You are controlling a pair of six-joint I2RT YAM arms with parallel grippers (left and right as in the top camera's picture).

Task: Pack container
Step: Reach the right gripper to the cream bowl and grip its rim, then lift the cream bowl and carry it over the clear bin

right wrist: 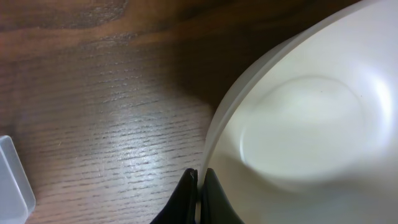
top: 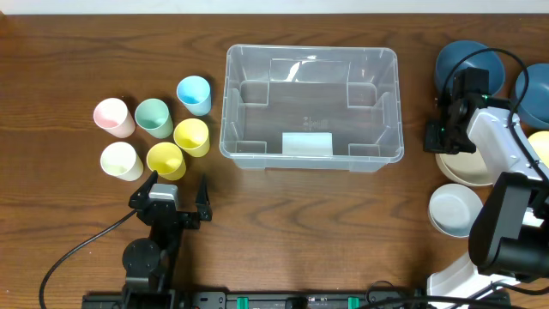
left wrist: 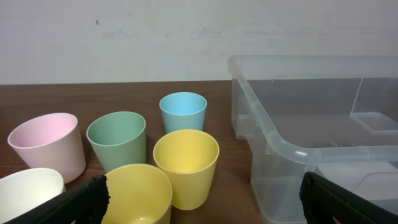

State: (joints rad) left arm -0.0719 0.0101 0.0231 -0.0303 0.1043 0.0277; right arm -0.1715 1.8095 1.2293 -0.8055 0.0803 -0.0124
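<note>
Pinching cream bowl (right wrist: 311, 124) w/ right pincer (right wrist: 199, 186) (left pincer (top: 178, 181) spread)

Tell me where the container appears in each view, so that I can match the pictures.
Overhead: the container sits top centre.
Left wrist: its near corner fills the right side.
Right wrist: only a clear corner at the lower left edge, likely the container; a bowl fills the right.
Shared landmark: the table, in all three; the blue cup links overhead and left wrist.
</note>
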